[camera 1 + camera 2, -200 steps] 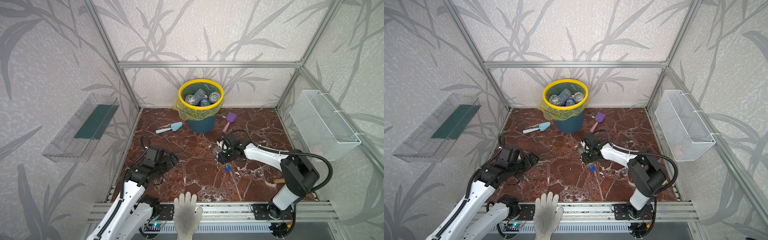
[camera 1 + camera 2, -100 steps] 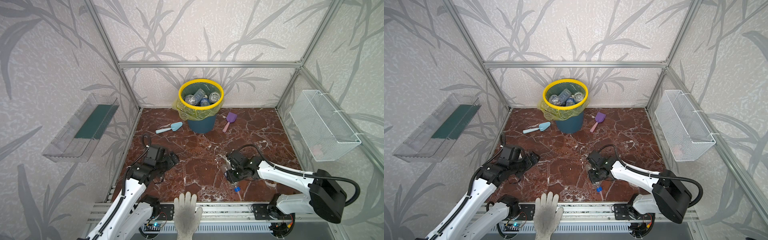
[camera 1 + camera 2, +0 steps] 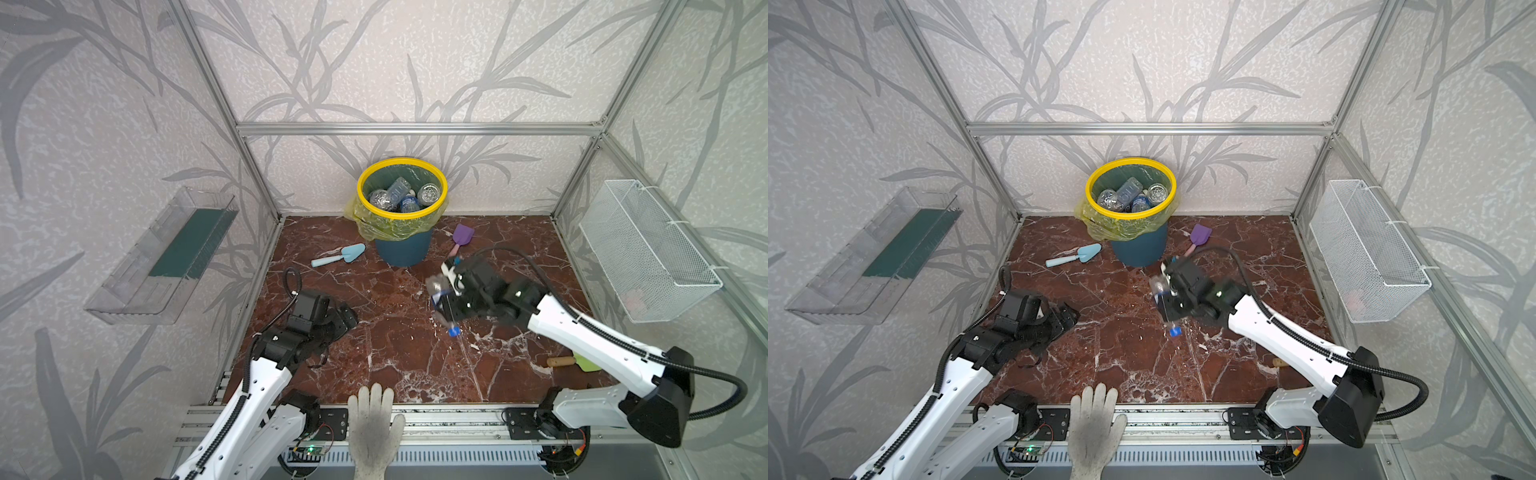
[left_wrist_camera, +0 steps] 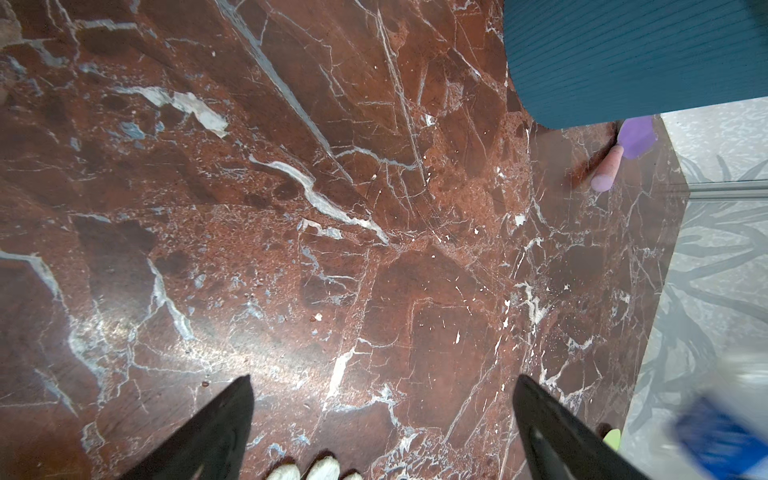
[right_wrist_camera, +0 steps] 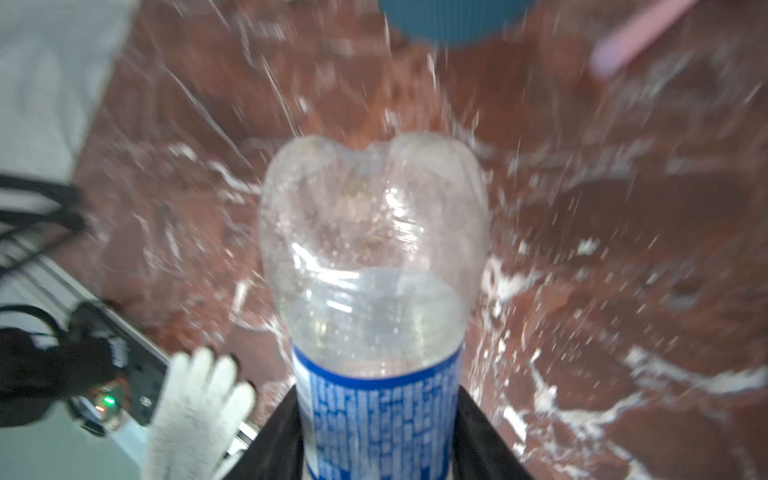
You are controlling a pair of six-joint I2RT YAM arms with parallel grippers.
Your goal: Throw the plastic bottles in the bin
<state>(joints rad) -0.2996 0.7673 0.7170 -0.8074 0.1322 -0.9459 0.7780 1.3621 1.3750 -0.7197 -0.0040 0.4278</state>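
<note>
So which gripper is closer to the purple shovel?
The right gripper, holding a bottle, is near the purple shovel; the left gripper is far across the floor.

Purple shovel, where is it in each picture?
In a top view: purple shovel on the floor, just right of the bin.
In a top view: same spot, right of the bin.
Left wrist: purple blade beside the bin's wall.
Right wrist: only its blurry pink handle, near the bin.
Shared landmark: the teal bin.
</note>
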